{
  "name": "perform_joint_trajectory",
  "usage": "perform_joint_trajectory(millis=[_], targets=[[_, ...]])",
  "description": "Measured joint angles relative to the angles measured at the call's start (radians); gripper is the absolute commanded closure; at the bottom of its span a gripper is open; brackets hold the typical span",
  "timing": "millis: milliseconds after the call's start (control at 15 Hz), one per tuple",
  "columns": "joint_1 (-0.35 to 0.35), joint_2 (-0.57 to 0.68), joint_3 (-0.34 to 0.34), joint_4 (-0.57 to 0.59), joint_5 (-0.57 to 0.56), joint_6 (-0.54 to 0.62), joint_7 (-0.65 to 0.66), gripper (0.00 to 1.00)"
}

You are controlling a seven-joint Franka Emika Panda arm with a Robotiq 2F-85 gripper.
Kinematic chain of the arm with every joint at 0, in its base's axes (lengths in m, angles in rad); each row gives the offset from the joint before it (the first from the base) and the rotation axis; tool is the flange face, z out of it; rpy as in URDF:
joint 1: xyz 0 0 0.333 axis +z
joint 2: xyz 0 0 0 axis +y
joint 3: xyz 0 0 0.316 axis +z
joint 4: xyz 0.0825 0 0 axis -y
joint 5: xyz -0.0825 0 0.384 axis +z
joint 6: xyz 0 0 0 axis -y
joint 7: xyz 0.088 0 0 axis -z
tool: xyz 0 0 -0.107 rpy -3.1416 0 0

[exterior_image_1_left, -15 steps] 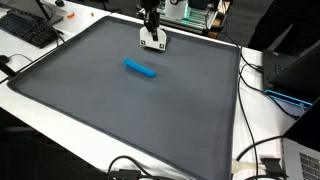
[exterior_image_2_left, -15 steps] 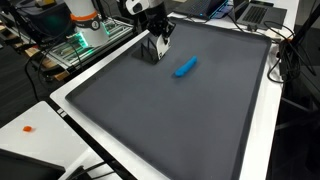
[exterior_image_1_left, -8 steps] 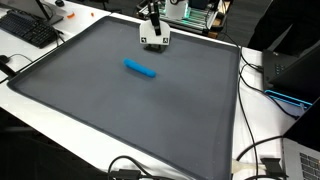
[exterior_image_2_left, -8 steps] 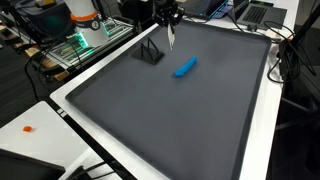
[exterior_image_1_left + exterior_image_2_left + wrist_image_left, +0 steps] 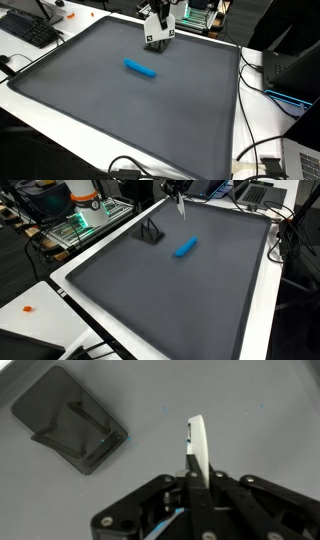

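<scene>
My gripper (image 5: 196, 482) is shut on a thin white flat piece (image 5: 198, 448) that sticks out past the fingertips. It hangs above the grey mat (image 5: 170, 300) near the far edge in both exterior views (image 5: 160, 26) (image 5: 179, 202). A dark slotted holder (image 5: 70, 420) sits on the mat just beside and below the gripper; it also shows in both exterior views (image 5: 150, 42) (image 5: 150, 233). A blue cylinder (image 5: 141, 69) (image 5: 185, 247) lies on the mat a short way from the holder.
A white table rim (image 5: 262, 310) borders the mat. A keyboard (image 5: 30, 30) lies at the far corner, cables (image 5: 262, 160) and a laptop lie along one side, and a white robot base with green lights stands beyond the mat's edge.
My gripper has risen from the dark holder with the white piece in it and shifted away. The holder stays on the mat. The blue cylinder has not moved.
</scene>
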Motion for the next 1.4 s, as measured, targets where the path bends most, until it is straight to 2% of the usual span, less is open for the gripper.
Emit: perform_joint_trajectory(millis=[400, 467, 667, 1267, 1400], targets=[[0.022, 0.114, 0.017, 0.156, -0.097, -0.142, -0.151, 0.99], [0.027, 0.134, 0.019, 0.179, -0.114, -0.156, -0.171, 0.96], [0.039, 0.181, 0.023, 0.233, -0.149, -0.171, -0.194, 0.96], [0.041, 0.192, 0.022, 0.249, -0.151, -0.176, -0.205, 0.99], [0.045, 0.192, 0.023, 0.254, -0.167, -0.176, -0.246, 0.99]])
